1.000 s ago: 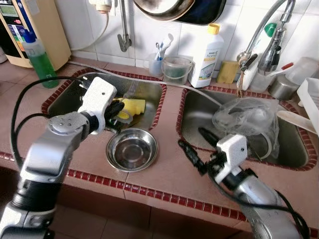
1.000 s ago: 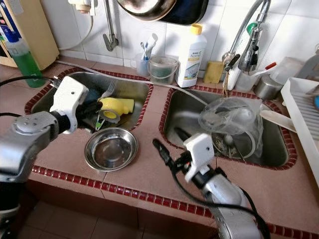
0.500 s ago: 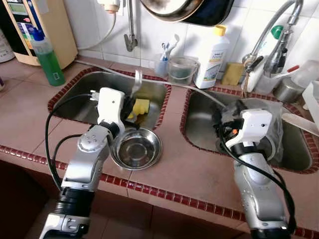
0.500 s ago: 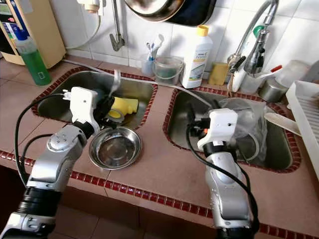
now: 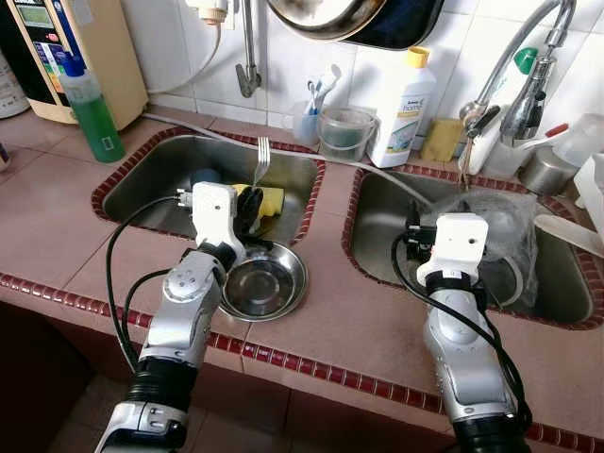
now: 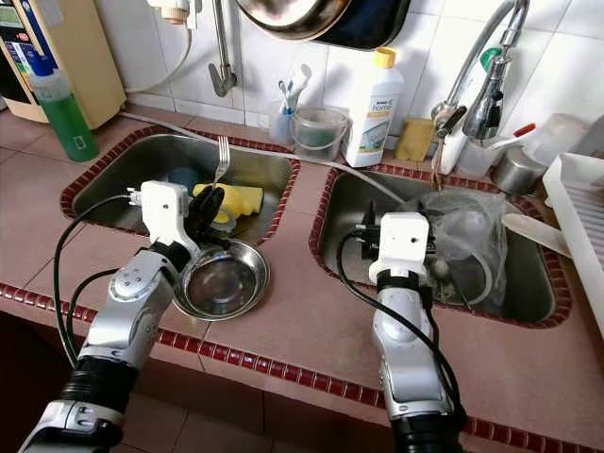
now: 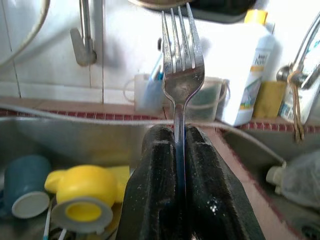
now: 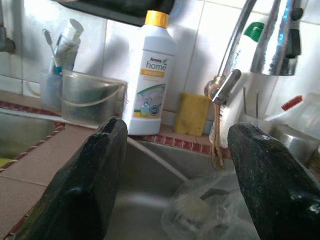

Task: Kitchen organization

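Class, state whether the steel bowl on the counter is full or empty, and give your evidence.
Empty. The steel bowl stands upright on the counter beside the left sink, and its bare shiny bottom shows.

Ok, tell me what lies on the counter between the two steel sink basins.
Bare tiled counter, apart from a grey hose and the round steel bowl overlapping the left basin's near corner; right basin. Left eye view.
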Robot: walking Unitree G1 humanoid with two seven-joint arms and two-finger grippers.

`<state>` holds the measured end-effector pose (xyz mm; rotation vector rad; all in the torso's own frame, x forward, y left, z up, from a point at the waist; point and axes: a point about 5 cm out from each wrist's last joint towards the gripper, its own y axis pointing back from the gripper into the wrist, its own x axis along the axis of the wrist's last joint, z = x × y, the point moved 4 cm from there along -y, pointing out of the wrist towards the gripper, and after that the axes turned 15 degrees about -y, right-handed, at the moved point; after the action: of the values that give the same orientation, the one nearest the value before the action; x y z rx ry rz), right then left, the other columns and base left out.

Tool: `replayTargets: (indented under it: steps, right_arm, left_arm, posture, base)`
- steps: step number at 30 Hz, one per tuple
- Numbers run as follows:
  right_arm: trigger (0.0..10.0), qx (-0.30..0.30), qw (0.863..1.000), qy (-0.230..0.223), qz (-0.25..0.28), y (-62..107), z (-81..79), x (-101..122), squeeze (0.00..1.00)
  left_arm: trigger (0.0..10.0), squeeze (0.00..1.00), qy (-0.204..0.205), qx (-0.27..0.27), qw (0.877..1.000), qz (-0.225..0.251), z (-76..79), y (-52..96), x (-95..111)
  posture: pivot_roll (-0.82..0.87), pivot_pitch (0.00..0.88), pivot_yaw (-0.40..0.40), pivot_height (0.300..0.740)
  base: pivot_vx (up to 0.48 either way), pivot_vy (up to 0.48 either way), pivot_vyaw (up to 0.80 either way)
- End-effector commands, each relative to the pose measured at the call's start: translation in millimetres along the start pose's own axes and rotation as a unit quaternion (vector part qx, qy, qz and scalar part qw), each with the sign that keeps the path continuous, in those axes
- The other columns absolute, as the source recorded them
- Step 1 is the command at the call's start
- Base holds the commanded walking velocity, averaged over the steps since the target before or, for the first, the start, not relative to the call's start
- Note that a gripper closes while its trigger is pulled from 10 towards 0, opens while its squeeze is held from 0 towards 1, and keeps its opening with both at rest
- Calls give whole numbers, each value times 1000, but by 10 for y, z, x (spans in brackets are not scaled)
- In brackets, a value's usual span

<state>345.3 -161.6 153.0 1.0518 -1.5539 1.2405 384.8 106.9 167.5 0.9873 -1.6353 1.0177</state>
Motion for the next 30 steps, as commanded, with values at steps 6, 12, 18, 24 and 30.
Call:
replayTargets:
  steps: [6,12,18,24,30]
  right_arm:
    - [10000,-4,1000,8,18,-41,8,29,0]
    - [10000,1,1000,10,21,-40,0,21,0]
    - [10000,5,1000,18,15,-32,18,-16,0]
    - [10000,7,1000,20,15,-36,22,-24,0]
    - [10000,7,1000,25,15,-43,62,-20,0]
  left_arm:
    - [10000,0,33,23,999,17,-129,-60,57]
    - [10000,0,19,17,1000,16,-142,-41,30]
    - [10000,0,35,36,999,-21,-202,-33,-109]
    - [10000,0,32,35,998,-30,-210,-31,-153]
    - [10000,0,17,35,998,-42,-245,-12,-201]
  posture:
    - [38,0,-6,740]
    - [43,0,-12,740]
    - [45,0,-18,740]
    - [45,0,-18,740]
    - [39,0,-16,740]
  base:
    - [0,0,0]
    - [0,0,0]
    - [0,124,0]
    - [0,248,0]
    - [0,289,0]
